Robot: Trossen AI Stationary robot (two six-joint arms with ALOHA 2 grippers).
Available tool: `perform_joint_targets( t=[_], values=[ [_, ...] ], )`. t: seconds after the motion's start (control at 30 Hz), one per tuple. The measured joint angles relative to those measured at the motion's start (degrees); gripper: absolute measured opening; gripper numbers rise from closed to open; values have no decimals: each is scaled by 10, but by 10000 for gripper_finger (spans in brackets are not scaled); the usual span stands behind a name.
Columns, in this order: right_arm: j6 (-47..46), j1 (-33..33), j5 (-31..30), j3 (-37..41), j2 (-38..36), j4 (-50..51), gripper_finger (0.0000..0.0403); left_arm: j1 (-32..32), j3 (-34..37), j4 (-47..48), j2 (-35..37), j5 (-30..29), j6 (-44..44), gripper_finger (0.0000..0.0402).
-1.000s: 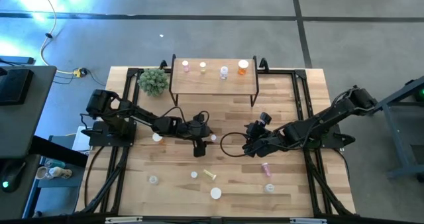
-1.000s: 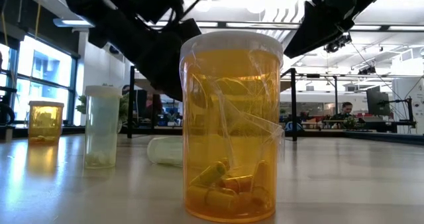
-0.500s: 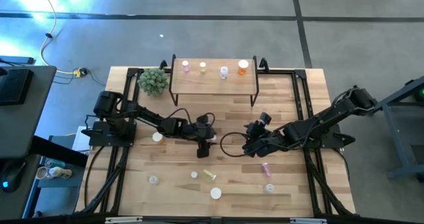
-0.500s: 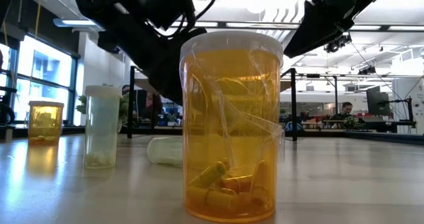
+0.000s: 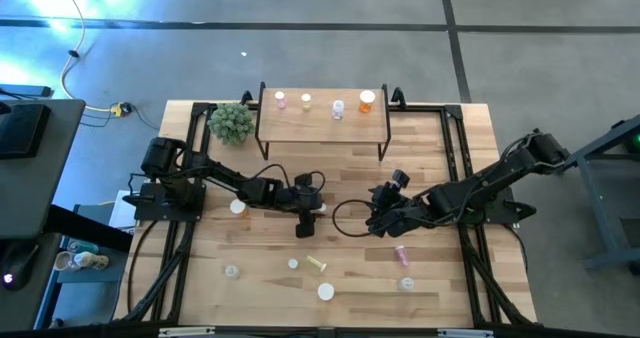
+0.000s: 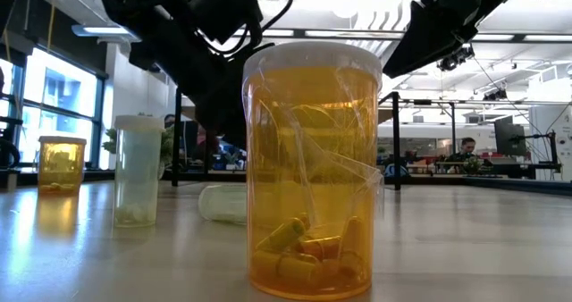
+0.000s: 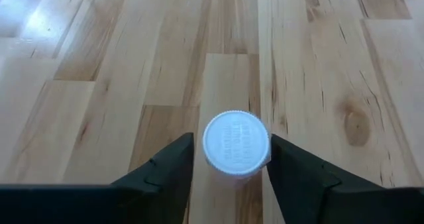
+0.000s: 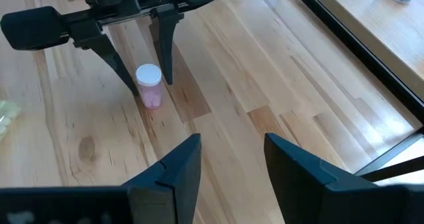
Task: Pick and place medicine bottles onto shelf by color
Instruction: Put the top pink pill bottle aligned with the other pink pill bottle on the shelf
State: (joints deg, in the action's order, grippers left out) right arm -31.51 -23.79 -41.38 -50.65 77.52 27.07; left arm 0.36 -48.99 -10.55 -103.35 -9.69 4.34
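- At mid-surface, my left gripper point(image 5: 306, 216) slants down over an upright pink bottle point(image 8: 149, 85) with a white cap point(image 7: 236, 143).
- My left arm reaches in from the left edge, low and nearly level, with the wrist bent down.
- My left fingers point(image 7: 165, 172) stand one on each side of the pink bottle; a narrow gap shows at each side of the cap, so they are not clamped on it. The bottle stands on the surface.
- My right gripper point(image 5: 376, 221) hangs well above the surface to the right of the pink bottle, facing it; that arm slants in from the right edge. Its fingers point(image 8: 177, 169) are parted and hold nothing.
- The shelf point(image 5: 322, 124) stands at the far edge with four bottles in a row on top; the rightmost is an orange bottle point(image 5: 367, 101).
- More bottles lie scattered on the near surface, among them a yellow-green bottle point(image 5: 317, 264) on its side and a second pink bottle point(image 5: 400, 252).
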Motion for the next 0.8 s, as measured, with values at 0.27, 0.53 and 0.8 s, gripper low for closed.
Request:
perform_joint_targets(
  t=[0.27,0.53,0.8],
  values=[
    [0,0,0,0,0,0,156,0,0,0,0,0,0,124],
    [0,0,0,0,0,0,156,0,0,0,0,5,0,106],
    [0,0,10,0,0,0,156,0,1,-1,15,37,-24,108]
  ],
)
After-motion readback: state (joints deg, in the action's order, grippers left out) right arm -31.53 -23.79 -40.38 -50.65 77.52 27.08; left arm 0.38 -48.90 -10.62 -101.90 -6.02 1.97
